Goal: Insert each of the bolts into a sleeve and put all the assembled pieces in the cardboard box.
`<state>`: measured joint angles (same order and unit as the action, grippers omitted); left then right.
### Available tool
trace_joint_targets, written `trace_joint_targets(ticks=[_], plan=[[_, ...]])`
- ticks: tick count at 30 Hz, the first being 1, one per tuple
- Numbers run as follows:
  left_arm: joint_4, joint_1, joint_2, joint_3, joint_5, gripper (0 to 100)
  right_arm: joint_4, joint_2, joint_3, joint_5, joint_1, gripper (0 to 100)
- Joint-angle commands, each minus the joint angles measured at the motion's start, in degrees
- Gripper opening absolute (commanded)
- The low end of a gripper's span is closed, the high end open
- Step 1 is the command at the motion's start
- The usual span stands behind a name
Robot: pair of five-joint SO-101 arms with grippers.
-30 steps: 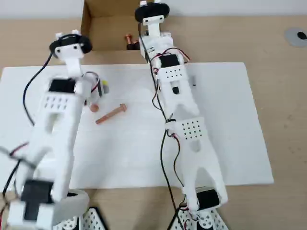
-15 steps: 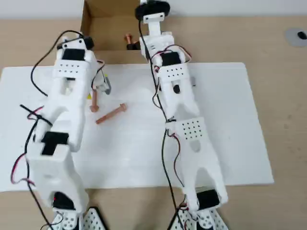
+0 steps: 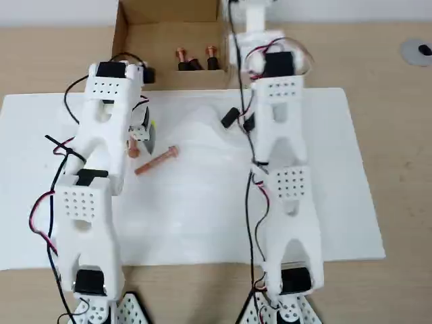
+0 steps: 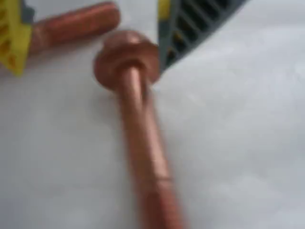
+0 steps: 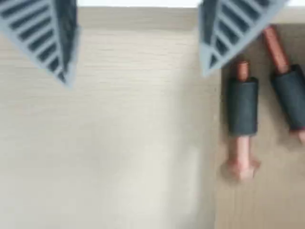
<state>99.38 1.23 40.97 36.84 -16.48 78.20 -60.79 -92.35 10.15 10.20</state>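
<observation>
Two copper bolts lie on the white sheet [image 3: 202, 223]: one [image 3: 156, 161] [image 4: 143, 143] at a slant, the other [image 3: 133, 148] [image 4: 71, 26] close beside it. My left gripper [image 3: 140, 129] [image 4: 90, 64] is open and low over them, with a finger on either side of the nearer bolt's head. The cardboard box [image 3: 124, 40] stands at the table's far edge. Three bolts in black sleeves [image 3: 182, 59] [image 3: 210, 57] [image 5: 242, 109] [image 5: 290, 93] lie in it. My right gripper [image 5: 137, 74] is open and empty over the bare table, just outside the box's right wall.
A small black piece [image 3: 229, 117], perhaps a sleeve, lies on the sheet by the right arm. Wooden table [image 3: 385, 67] surrounds the sheet, with a grey disc [image 3: 416, 50] at the far right. The sheet's near and right parts are bare.
The left arm came down over the two bolts. The right arm swung right, off the box, and a third sleeved bolt now shows in the box.
</observation>
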Motion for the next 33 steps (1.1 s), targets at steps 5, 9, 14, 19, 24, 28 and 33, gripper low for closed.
trace_joint_targets(ticks=[5, 9, 14, 19, 24, 28, 33], plan=[[0.97, 6.77, -3.74, 0.79, -16.62, 20, 4.92, 8.22, -2.95, 0.26, -4.00, 21.0], [0.97, 9.49, -5.67, -1.76, -23.38, 20, 6.07, 8.22, -2.95, 0.26, -5.49, 21.0], [0.88, 9.41, -5.58, -2.73, -26.55, 20, 6.07, 8.22, -3.03, 0.26, -6.46, 21.0], [0.53, 7.47, -5.58, -8.09, -31.82, 20, 5.98, 8.22, -3.03, 0.35, -6.20, 21.0], [-4.75, 7.12, -5.58, -16.09, -34.73, 15, 5.63, 8.22, -2.95, 0.53, -6.02, 21.0], [-10.20, 7.82, -5.58, -20.48, -34.55, 12, 5.63, 8.22, -2.95, 0.62, -6.02, 21.0], [-10.37, 8.35, -6.20, -19.52, -34.55, 11, 5.63, 8.22, -2.86, 0.62, -6.11, 21.0]])
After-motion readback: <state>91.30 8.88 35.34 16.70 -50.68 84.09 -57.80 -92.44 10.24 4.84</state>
